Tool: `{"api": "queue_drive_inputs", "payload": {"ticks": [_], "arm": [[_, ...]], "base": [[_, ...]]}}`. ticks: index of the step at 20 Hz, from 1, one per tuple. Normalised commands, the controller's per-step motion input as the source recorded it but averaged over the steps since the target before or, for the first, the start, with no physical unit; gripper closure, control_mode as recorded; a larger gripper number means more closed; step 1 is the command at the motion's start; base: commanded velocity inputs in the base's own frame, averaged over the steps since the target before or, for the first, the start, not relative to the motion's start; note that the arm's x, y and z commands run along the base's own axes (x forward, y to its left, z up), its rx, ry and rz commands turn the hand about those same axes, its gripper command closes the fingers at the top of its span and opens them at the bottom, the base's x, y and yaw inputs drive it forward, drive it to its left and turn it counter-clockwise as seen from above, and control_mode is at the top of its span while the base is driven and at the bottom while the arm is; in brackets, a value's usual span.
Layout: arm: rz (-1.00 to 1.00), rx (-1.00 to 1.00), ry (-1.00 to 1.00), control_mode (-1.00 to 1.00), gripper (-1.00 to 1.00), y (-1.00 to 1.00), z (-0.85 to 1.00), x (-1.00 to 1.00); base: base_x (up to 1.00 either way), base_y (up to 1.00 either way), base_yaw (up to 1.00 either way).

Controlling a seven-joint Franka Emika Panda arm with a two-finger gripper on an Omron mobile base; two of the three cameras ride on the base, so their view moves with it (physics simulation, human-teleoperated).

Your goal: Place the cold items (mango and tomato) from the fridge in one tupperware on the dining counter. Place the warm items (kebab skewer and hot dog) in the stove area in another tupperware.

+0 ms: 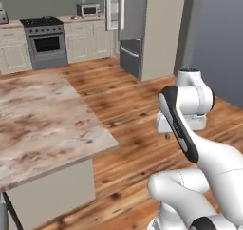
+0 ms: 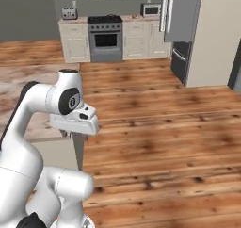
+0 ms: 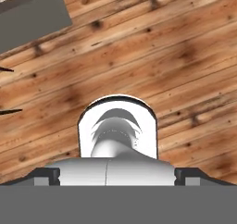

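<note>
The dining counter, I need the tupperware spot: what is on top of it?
The stretch of the dining counter in the left base view is bare marbled stone. In the right base view the arm covers much of it, so no tupperware can be confirmed.

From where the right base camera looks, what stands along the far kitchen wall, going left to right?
Toaster → stove → microwave → fridge.

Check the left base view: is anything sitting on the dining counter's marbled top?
No. The visible stretch of the dining counter shows bare veined stone, with no tray, food or other item on it.
</note>
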Motion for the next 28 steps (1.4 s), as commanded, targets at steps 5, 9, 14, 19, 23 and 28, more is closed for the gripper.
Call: {"api": "queue_drive_inputs", "payload": {"ticks": [5, 9, 14, 19, 23, 28], "arm": [[0.00, 0.00, 0.00, 1.00, -1.00, 0.00, 0.00, 0.00], [0.00, 0.00, 0.00, 1.00, -1.00, 0.00, 0.00, 0.00], [0.00, 0.00, 0.00, 1.00, -1.00, 0.00, 0.00, 0.00], [0.00, 0.00, 0.00, 1.00, -1.00, 0.00, 0.00, 0.00], [0.00, 0.00, 0.00, 1.00, -1.00, 0.00, 0.00, 0.00], [0.00, 0.00, 0.00, 1.00, -1.00, 0.00, 0.00, 0.00]], "base": [[0.74, -1.00, 0.28], [0.68, -1.00, 0.47], [0.77, -1.00, 0.44], [1.00, -0.90, 0.19], [1.00, -0.23, 0.01], [1.00, 0.00, 0.00]]}}
